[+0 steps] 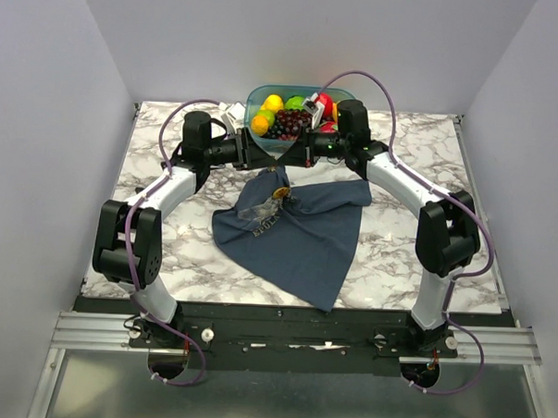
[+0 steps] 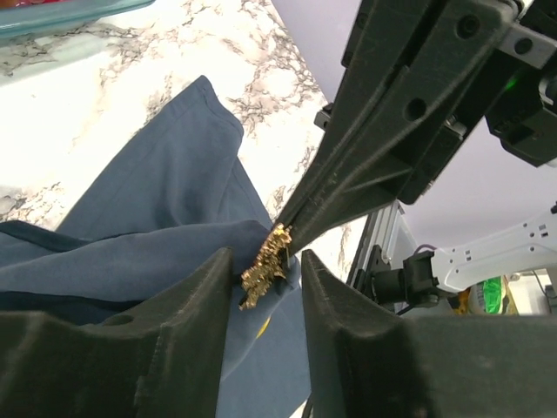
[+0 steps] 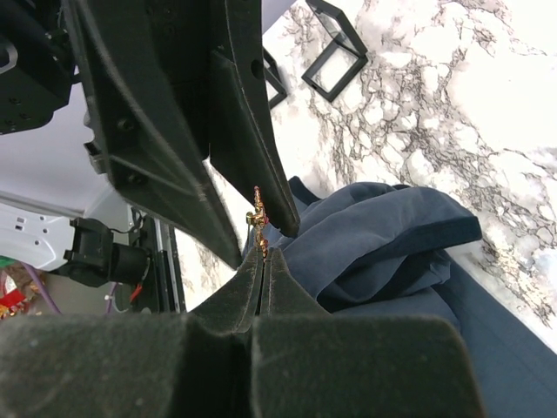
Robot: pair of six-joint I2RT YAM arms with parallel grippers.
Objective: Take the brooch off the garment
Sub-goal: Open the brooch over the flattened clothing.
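the brooch sits on a raised fold of the garment, mid tabletop. the right gripper is pinched shut on the brooch; the left gripper straddles it, half parted. pulling while still pinned could drag or tear cloth, or the brooch could slip free.

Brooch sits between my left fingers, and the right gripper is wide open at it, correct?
No. The right gripper is shut, not wide open: the right wrist view shows its jaws pressed together, tips at the brooch. The brooch does sit between the left fingers.
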